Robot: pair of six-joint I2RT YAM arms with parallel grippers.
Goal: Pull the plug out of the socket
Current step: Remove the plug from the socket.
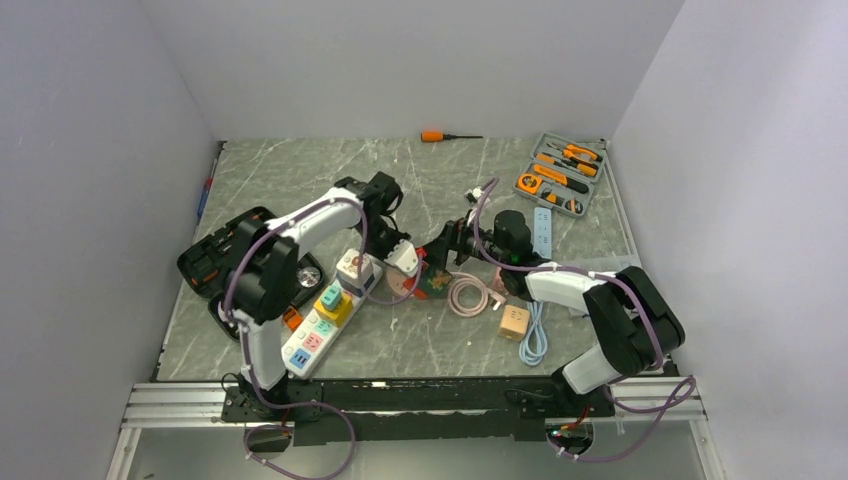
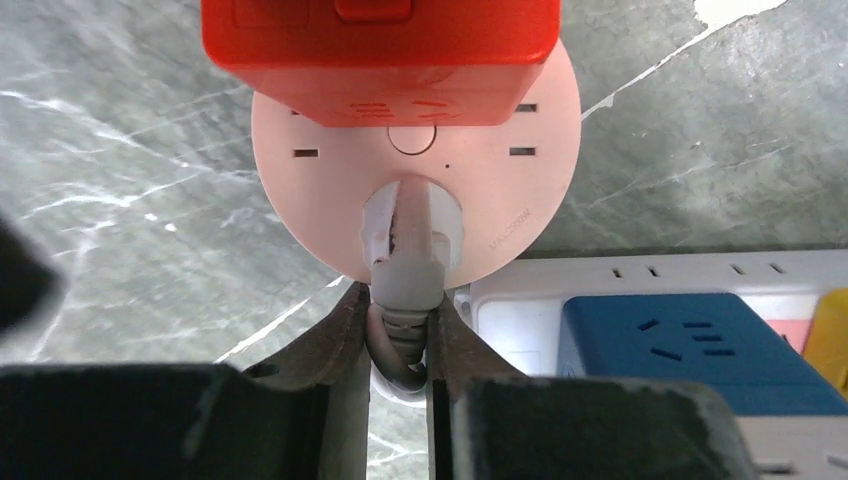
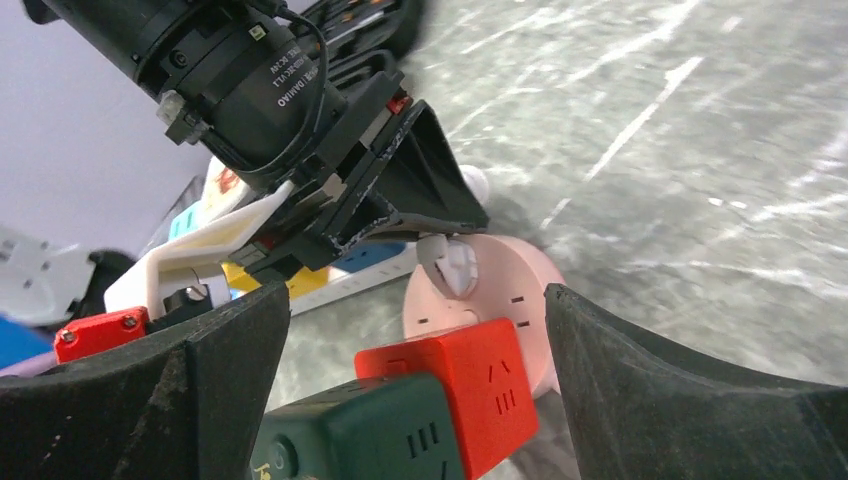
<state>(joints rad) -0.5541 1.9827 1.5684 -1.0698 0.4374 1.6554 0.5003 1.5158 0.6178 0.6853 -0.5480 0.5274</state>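
A round pink socket [image 2: 415, 150] lies flat on the marble table, with a red cube adapter [image 2: 380, 50] plugged in at its far side. A grey-white plug [image 2: 405, 260] sits in the socket's near face. My left gripper [image 2: 400, 340] is shut on this plug's ribbed cable neck, just at the socket's edge. In the right wrist view my right gripper [image 3: 420, 330] is open, its fingers on either side of the red cube [image 3: 460, 385] and a green cube [image 3: 360, 440], touching neither. The pink socket [image 3: 500, 290] stands behind them. From above, both grippers meet at the socket [image 1: 432, 283].
A white power strip [image 1: 320, 320] with coloured cube adapters lies left of the socket. A pink coiled cable [image 1: 468, 295], a tan cube [image 1: 514, 322] and a blue cable [image 1: 535, 340] lie right. A tool case [image 1: 560, 175] and orange screwdriver [image 1: 440, 136] are at the back.
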